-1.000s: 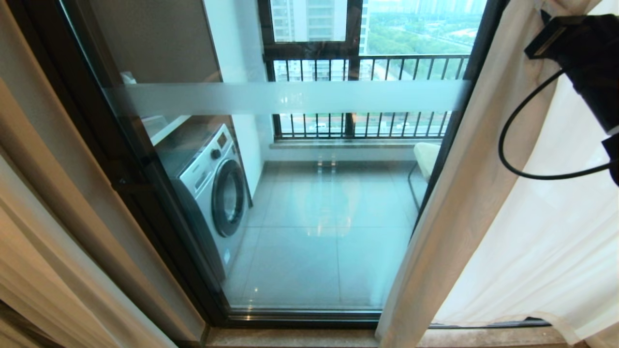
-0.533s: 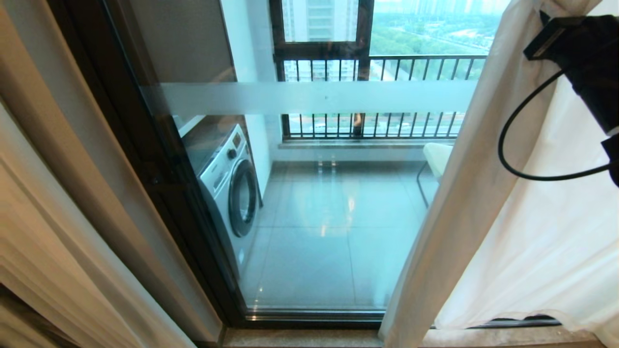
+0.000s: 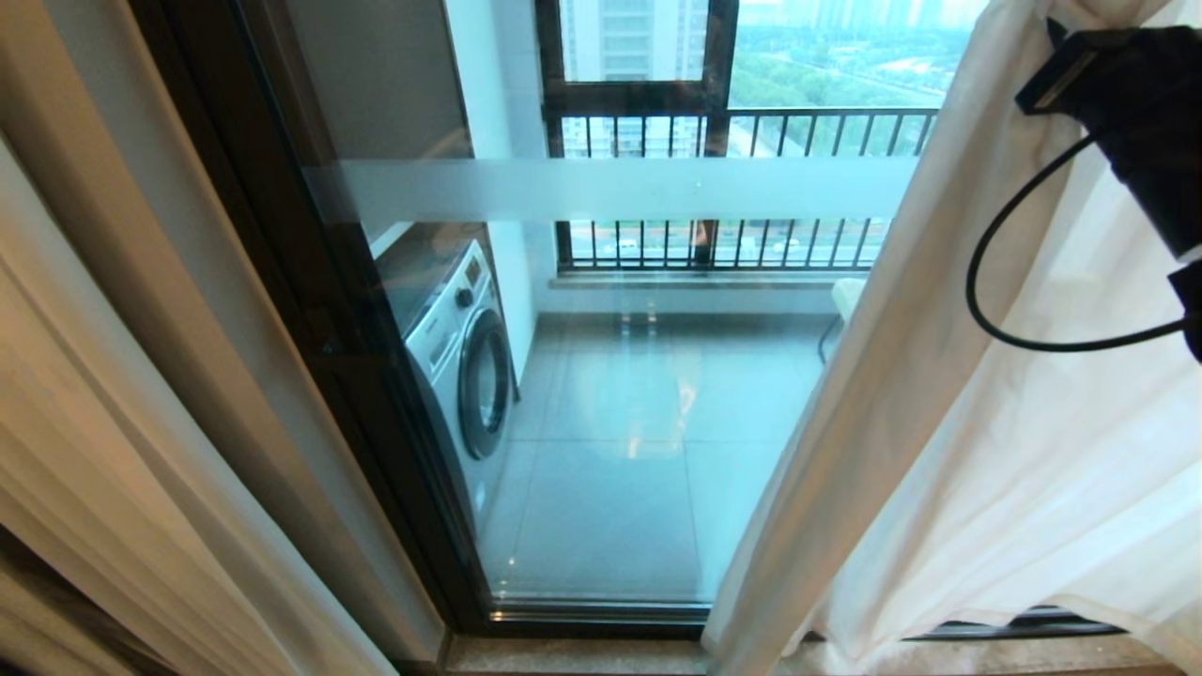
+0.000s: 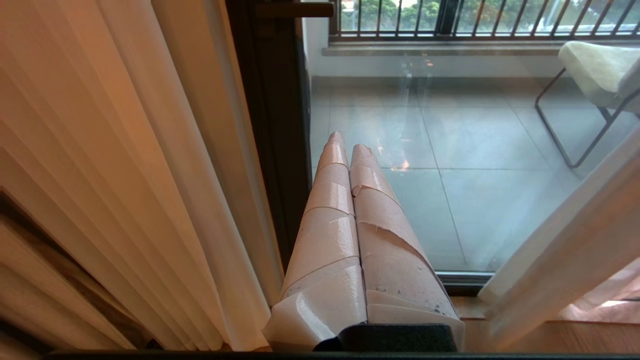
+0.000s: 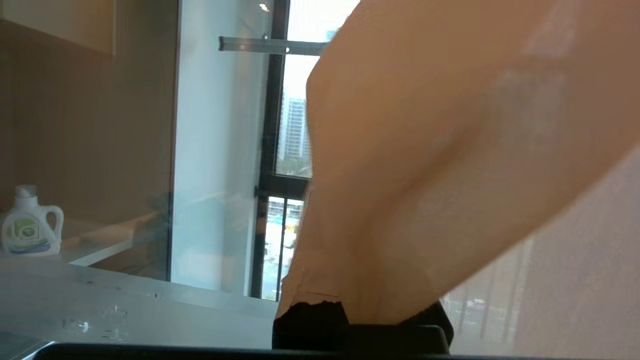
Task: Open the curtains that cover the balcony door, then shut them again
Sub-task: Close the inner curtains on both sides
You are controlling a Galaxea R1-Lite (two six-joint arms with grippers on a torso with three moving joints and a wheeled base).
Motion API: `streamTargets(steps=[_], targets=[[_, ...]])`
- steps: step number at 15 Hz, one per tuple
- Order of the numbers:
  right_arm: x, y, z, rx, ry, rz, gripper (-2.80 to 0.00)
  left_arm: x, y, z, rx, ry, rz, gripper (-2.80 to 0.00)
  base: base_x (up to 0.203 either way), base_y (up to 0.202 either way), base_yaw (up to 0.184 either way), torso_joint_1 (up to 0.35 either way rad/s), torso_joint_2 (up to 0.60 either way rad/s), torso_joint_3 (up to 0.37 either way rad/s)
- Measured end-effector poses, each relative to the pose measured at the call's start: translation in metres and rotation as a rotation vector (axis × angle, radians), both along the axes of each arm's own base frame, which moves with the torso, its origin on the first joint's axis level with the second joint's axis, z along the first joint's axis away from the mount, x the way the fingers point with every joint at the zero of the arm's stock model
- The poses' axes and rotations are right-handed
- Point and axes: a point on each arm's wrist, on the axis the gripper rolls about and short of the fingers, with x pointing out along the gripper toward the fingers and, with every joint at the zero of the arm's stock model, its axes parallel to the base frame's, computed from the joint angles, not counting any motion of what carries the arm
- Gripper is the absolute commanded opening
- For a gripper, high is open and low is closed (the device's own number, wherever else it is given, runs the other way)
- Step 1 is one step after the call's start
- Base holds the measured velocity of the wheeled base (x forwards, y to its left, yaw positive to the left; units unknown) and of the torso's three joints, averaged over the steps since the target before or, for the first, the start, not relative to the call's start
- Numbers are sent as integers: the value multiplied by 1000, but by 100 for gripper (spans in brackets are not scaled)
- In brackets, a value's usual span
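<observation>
the curtains (image 3: 986, 451) hang bunched at the right side of the balcony door (image 3: 620, 394), their leading edge slanting down to the stone sill (image 3: 582, 655), so most of the glass with its frosted stripe (image 3: 620, 188) is uncovered. high on that bunch, at the upper right of the head view, the right claw (image 5: 360, 300) is pinching the sheer fabric: in its wrist view the cloth drapes over the black fingers and hides their tips, pressed tight together on it. a black cable (image 3: 995, 291) loops from the right arm (image 3: 1136, 122) in front of the curtain. the left claw (image 4: 350, 150) is low near the door's dark left frame (image 4: 270, 150), its tape-wrapped fingers (image 4: 330, 220) pressed together on nothing. thicker beige drapes (image 3: 113, 451) fall along the left edge. through the glass lie a tiled balcony floor (image 3: 639, 469), a washing machine (image 3: 460, 357), a railing (image 3: 732, 188), a chair (image 4: 595, 75) and a detergent bottle (image 5: 30, 222).
</observation>
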Motion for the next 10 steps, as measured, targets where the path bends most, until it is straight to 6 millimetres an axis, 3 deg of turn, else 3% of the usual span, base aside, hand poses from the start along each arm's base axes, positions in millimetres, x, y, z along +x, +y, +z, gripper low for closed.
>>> streamTargets(steps=[7, 10], targets=[[-1, -3, 0, 1, -17, -10, -280, 0, 0, 0, 0, 0, -1, -280, 0, 0, 0, 0, 0, 0], [-1, 5, 5, -22, -40, 5, -280, 0, 0, 0, -1, 0, -1, -280, 0, 0, 0, 0, 0, 0]])
